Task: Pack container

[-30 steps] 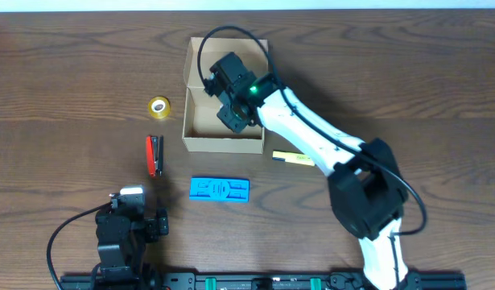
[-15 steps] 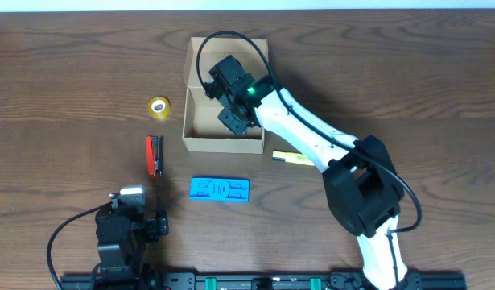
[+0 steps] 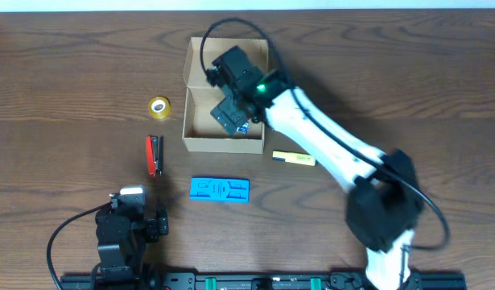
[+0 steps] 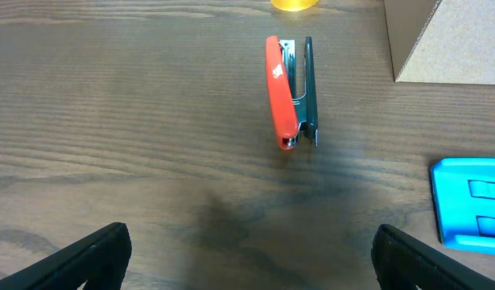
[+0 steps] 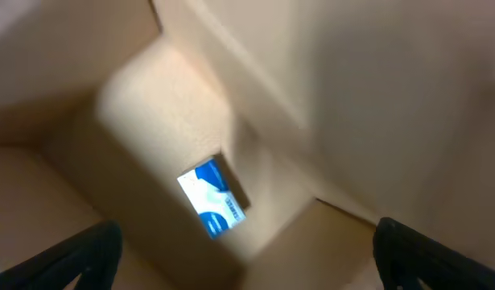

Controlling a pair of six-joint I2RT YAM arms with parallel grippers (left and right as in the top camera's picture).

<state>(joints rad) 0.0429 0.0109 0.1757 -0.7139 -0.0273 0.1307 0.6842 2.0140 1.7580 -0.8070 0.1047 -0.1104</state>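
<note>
The container (image 3: pixel 221 145) is an open tan cardboard box at the back middle of the table, its flap lid raised at the far side. My right gripper (image 3: pixel 230 115) hangs above it, open, with nothing between its fingers. In the right wrist view the gripper (image 5: pixel 247 262) looks down at the box floor (image 5: pixel 150 105), where a small blue and white item (image 5: pixel 212 199) lies loose. My left gripper (image 4: pixel 247 258) rests open and empty near the table's front left, well apart from the box corner (image 4: pixel 448 40).
A red stapler (image 3: pixel 154 154) (image 4: pixel 289 90) lies left of the box. A yellow tape roll (image 3: pixel 158 107) is farther back. A flat blue plastic item (image 3: pixel 220 190) (image 4: pixel 472 201) lies in front of the box, and a yellow marker (image 3: pixel 294 158) at its front right.
My right gripper has gone from nearly shut to wide open above the box, and the small blue and white item now lies free on the box floor. The left arm has not moved.
</note>
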